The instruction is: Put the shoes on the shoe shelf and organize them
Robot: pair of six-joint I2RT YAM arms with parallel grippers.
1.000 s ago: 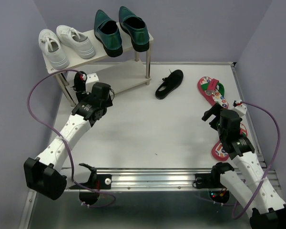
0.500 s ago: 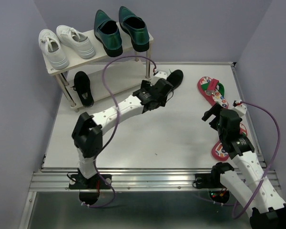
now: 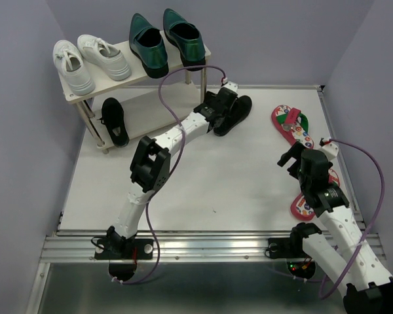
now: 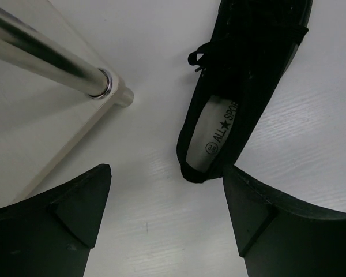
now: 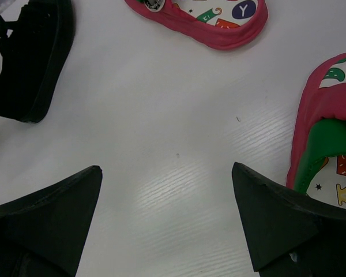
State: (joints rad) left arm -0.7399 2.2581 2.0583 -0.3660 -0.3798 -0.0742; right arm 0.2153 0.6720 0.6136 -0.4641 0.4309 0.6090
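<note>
One black shoe (image 3: pixel 243 104) lies on the table right of the shoe shelf (image 3: pixel 179 98). My left gripper (image 3: pixel 224 108) hovers over its heel, open. In the left wrist view the black shoe (image 4: pixel 248 81) lies ahead, its heel close to the right finger, and nothing is between the fingers of the left gripper (image 4: pixel 166 172). The other black shoe (image 3: pixel 113 121) sits on the lower tier. Green loafers (image 3: pixel 165 40) stand on the top tier. Red flip-flops lie at the right, one (image 3: pixel 291 125) farther away, one (image 3: pixel 303 207) partly under my right arm. The right gripper (image 3: pixel 291 157) (image 5: pixel 166 167) is open and empty.
White sneakers (image 3: pixel 90 62) take up the left half of the top tier. A metal shelf leg (image 4: pixel 52 60) and the lower board's corner (image 4: pixel 112 103) are just left of my left gripper. The right wrist view shows the black shoe (image 5: pixel 32 63) and both flip-flops (image 5: pixel 219 20) (image 5: pixel 328 133).
My left arm has swung from the shelf's lower tier, where a black shoe now lies, across to the black shoe on the table. The right arm has not moved.
</note>
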